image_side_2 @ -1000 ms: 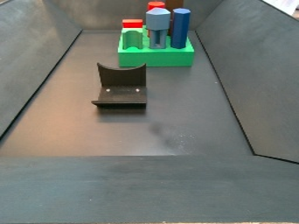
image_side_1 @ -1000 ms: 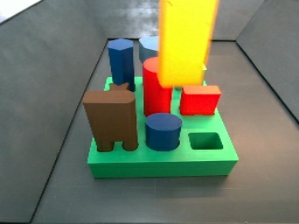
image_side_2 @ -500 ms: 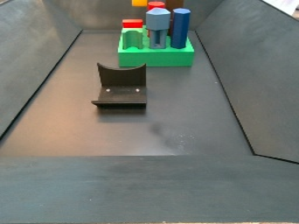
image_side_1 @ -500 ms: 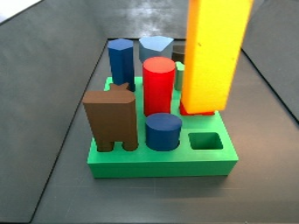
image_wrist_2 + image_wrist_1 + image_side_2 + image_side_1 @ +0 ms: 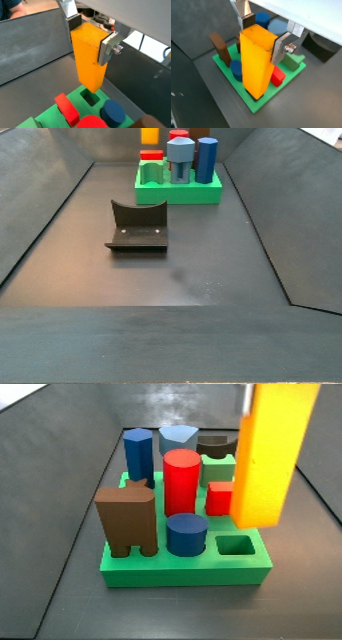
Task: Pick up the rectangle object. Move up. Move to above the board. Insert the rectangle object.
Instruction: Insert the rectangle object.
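gripper clamped on the rectangle object, plates flat against its upper sides | block upright, hanging over the board | lower end just above the square hole

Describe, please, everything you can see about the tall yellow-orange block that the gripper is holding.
The rectangle object is a tall, smooth, yellow-orange block with a square cross-section and sharp edges, matte like painted wood or plastic. It hangs upright in the air, clamped near its top between the silver fingers of the gripper. In a wrist view its lower end is just above the empty square hole of the green board, not yet inside. Only the fingers touch it.
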Robot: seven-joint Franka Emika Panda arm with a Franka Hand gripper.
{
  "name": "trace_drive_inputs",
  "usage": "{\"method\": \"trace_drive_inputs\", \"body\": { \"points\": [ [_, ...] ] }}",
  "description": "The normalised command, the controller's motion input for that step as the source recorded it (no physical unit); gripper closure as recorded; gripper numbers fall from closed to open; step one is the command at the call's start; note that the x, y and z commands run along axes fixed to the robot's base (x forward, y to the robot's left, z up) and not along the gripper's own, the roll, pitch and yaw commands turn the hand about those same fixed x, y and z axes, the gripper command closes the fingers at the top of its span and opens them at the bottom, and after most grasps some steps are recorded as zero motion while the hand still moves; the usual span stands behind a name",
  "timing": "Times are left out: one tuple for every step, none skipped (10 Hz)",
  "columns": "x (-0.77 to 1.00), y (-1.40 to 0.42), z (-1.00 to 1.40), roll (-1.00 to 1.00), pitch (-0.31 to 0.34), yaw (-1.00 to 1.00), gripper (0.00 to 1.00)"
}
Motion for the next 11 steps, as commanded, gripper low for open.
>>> {"method": "trace_drive_inputs", "body": {
  "points": [
    [-0.16,0.01,-0.65,0.22,-0.203,0.11,1.00],
    [-0.63,0.09,-0.62,0.23,-0.221,0.09,1.00],
    [-0.57,0.08,-0.22,0.07,-0.116,0.00,1.00],
    [0.00,0.00,-0.06,0.00,0.000,0.00,1.00],
    [0.04,-0.09,-0.13,0.00,-0.021,0.00,1.00],
    [0.24,-0.17,-0.23,0.00,-0.039,0.00,1.00],
    [0.36,-0.11,-0.35,0.00,-0.026,0.00,1.00],
    [0.21,0.00,-0.39,0.00,-0.049,0.00,1.00],
    [0.08,0.00,-0.39,0.00,-0.047,0.02,1.00],
    [0.00,0.09,-0.42,0.02,-0.066,0.00,1.00],
    [-0.20,0.19,-0.46,0.08,-0.046,0.00,1.00]
  ]
}}
